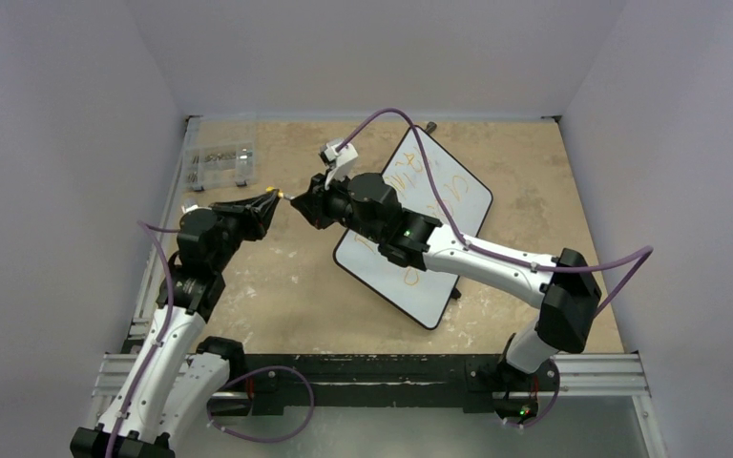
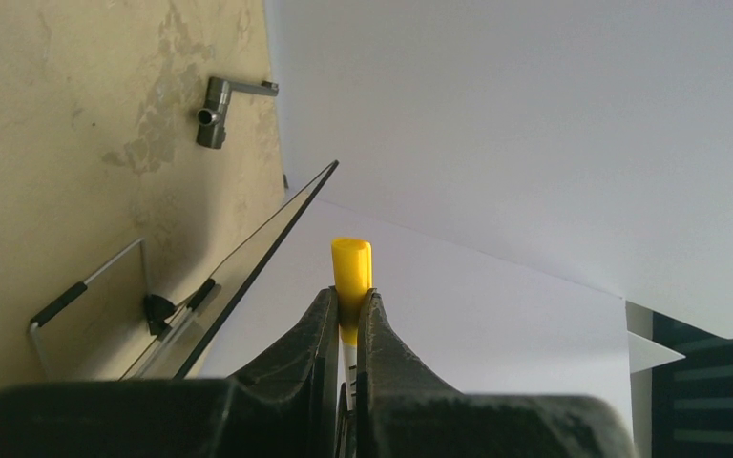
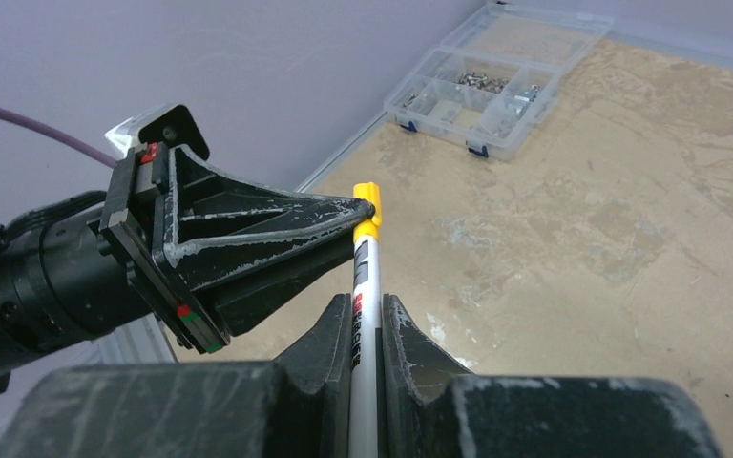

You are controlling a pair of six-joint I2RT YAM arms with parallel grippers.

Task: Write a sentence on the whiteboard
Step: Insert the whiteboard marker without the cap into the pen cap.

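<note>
whiteboard point(image 1: 436, 296): propped up off the table point(image 1: 277, 286) on a wire stand, right of centre, turned so one corner points at the far wall; the right arm's forearm lies across its middle
sentence point(image 1: 411, 278): orange strokes show on the board on both sides of the forearm; can't read them from above, the middle is hidden by the arm
task stage: looks mostly written, my guess; the work now is off the board, on the marker
marker point(image 3: 365, 286): white barrel, yellow cap point(image 2: 351, 272), held in the air left of the board's far-left edge, not touching the board
marker axis: runs roughly left-right, cap end to the left, barrel to the right, in line with the right fingers only; the left ones come at it from the side
right gripper point(image 3: 367, 324): jaws pressed onto the barrel, pinching it just behind the cap end
left gripper point(image 2: 348, 315): jaws pressed together on the yellow cap, tip to tip with the right one
cap seat: can't tell whether it is fully on
next move (judgement): push or pull straight along the marker's axis; off-axis force would bend the cap or slip it
nearer arm: the right, already over the board; the left is well off it
organizer box point(image 1: 219, 164): clear, compartments with small metal parts, far-left corner, well apart from both grippers
</note>
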